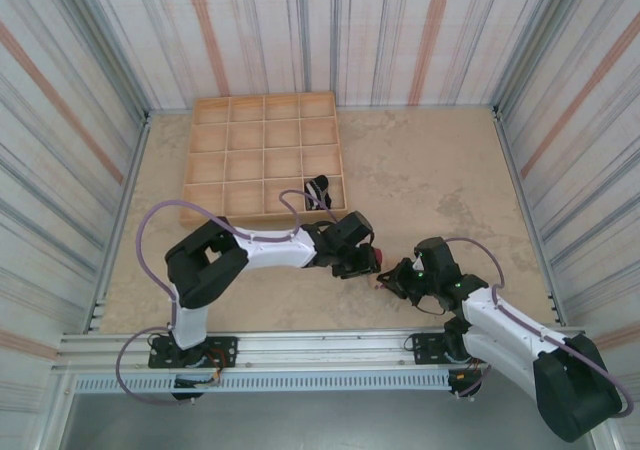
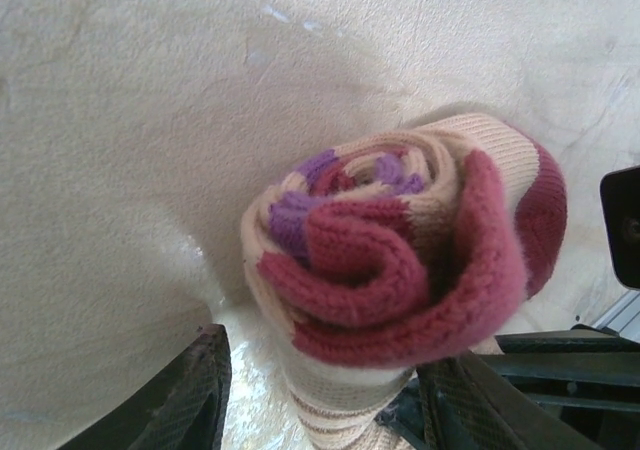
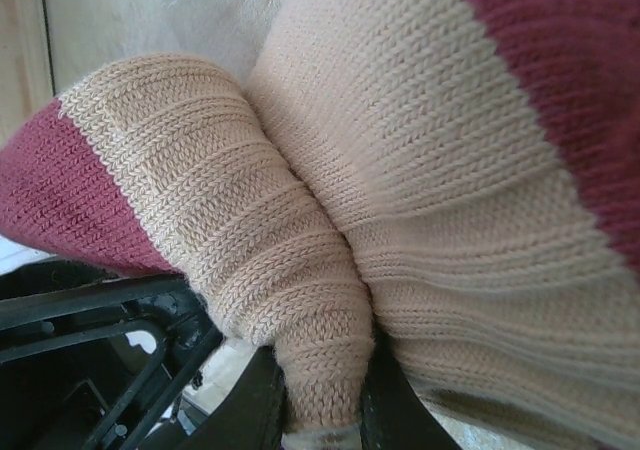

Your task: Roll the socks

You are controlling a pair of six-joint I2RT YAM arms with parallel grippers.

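Note:
The beige sock (image 2: 400, 250) is wound into a roll, its dark red cuff and purple stripes spiralling at the end. My left gripper (image 2: 325, 410) straddles the roll's lower part; the left finger (image 2: 185, 395) stands apart from the fabric and the right finger (image 2: 470, 400) is against it. My right gripper (image 3: 320, 400) is shut on a fold of the same beige sock (image 3: 400, 170). From above, both grippers meet at the table's middle front, left gripper (image 1: 362, 258) and right gripper (image 1: 392, 278), with a red bit of sock (image 1: 378, 259) between them. The black sock (image 1: 319, 188) lies in a tray compartment.
A wooden tray (image 1: 215, 135) with several compartments stands at the back left, the black sock in its front right cell. Striped walls close the table (image 1: 450, 170) on three sides. A metal rail (image 1: 300, 350) runs along the near edge.

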